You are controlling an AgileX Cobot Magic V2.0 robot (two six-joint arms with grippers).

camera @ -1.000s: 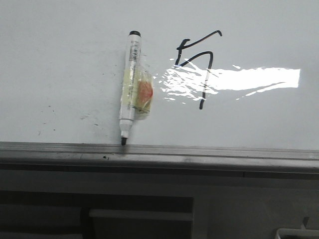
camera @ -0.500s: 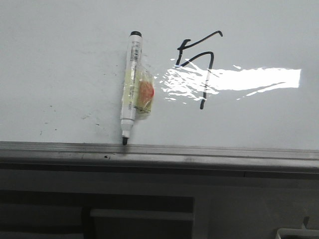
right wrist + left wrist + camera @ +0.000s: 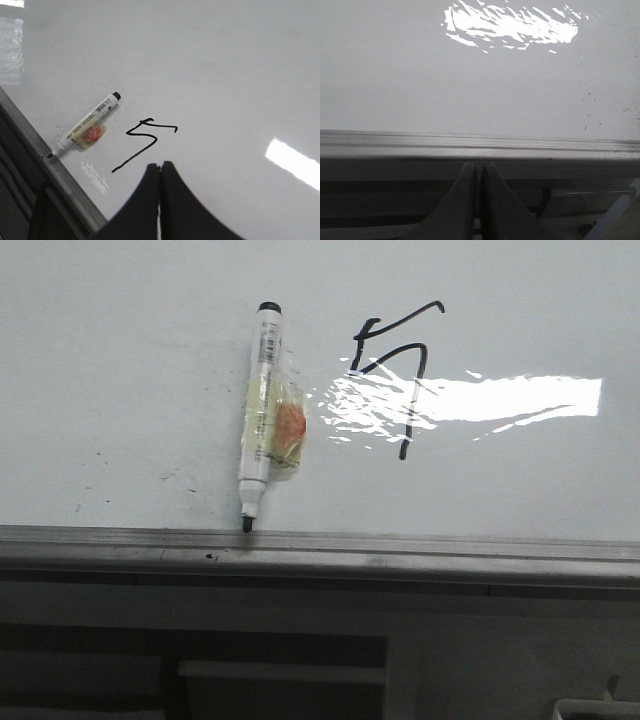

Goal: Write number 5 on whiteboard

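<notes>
A crooked black marker-drawn number 5 (image 3: 398, 375) sits mid-right on the glossy white, grey-framed whiteboard (image 3: 120, 370), crossing the glare.

Hand-drawn number 5 (image 3: 398, 375) in black strokes on the whiteboard (image 3: 120, 370); printed label on the marker (image 3: 260, 410) barrel, too small to read.

The marker (image 3: 260, 415) lies on the whiteboard (image 3: 120, 360) with its tip touching the frame edge (image 3: 400, 545) at the near side, and the number 5 (image 3: 397, 375) sits just to its right, apart from it, farther from that edge.
</notes>
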